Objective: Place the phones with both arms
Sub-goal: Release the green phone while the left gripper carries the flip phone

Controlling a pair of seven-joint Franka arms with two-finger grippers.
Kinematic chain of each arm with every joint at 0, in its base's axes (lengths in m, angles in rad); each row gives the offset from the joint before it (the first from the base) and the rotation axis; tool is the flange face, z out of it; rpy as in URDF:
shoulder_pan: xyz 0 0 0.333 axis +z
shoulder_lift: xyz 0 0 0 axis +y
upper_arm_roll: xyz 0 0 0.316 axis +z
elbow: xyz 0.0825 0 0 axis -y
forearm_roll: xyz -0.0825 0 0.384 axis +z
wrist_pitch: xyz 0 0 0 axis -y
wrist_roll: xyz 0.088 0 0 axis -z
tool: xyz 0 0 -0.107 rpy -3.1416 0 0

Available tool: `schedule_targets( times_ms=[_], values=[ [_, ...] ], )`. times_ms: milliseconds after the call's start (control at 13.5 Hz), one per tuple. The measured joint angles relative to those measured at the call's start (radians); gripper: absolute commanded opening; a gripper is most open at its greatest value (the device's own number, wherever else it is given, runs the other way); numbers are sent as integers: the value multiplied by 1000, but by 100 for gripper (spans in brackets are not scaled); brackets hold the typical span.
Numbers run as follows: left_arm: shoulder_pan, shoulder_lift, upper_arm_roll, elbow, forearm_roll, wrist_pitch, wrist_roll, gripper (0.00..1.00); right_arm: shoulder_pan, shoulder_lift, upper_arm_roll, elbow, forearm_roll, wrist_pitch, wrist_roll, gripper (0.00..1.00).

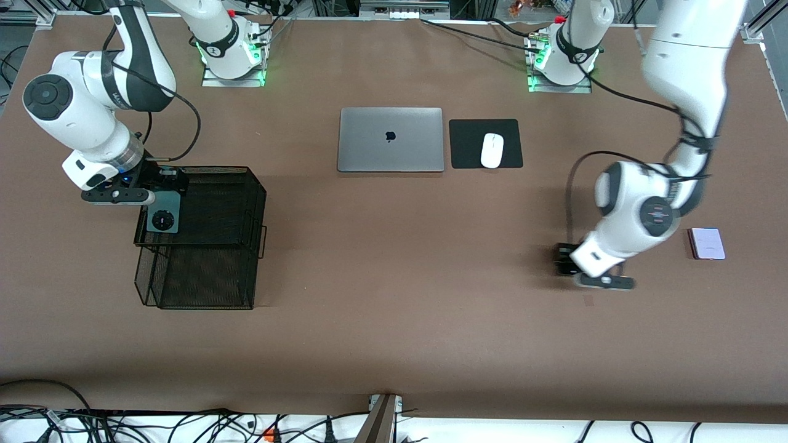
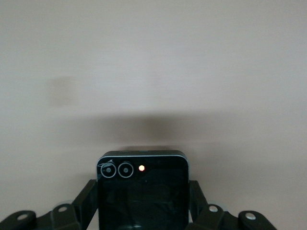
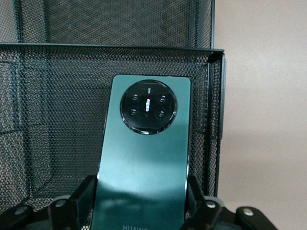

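Right hand (image 1: 161, 198) clamped on the long dark-green phone (image 1: 163, 219), hanging over the black mesh basket (image 1: 246, 209), long axis toward 6 o'clock. Left hand (image 1: 569, 261) clenched on the small black phone (image 2: 142, 191) low over bare worktop (image 1: 394, 307). Basket far off at its 9 o'clock; lilac-white phone (image 1: 707, 243) flat at 3 o'clock.

You see the right pincer (image 1: 161, 195) holding the dark-green phone (image 1: 163, 219) over the black mesh basket (image 1: 209, 246); the lilac phone (image 1: 707, 243) lies beside the left arm (image 1: 640, 209).
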Motion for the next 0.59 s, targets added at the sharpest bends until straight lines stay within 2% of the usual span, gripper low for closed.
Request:
schedule_targets(
  times_ms=[222,370,443,517,591],
  values=[
    [-152,23,0,60,0,-30,-228,0,1,25,-1,-5,14,30,-1,2],
    [-247,60,0,146,0,-69,-364,0,1,51,-1,-7,16,66,-1,7],
    [-296,89,0,196,0,-78,-427,0,1,62,-1,-7,17,82,-1,17],
    [-339,120,0,242,0,-82,-474,0,1,70,-1,-7,17,91,-1,38],
    [-380,151,0,284,0,-83,-508,0,1,76,-2,-7,17,95,-1,50]
  ],
)
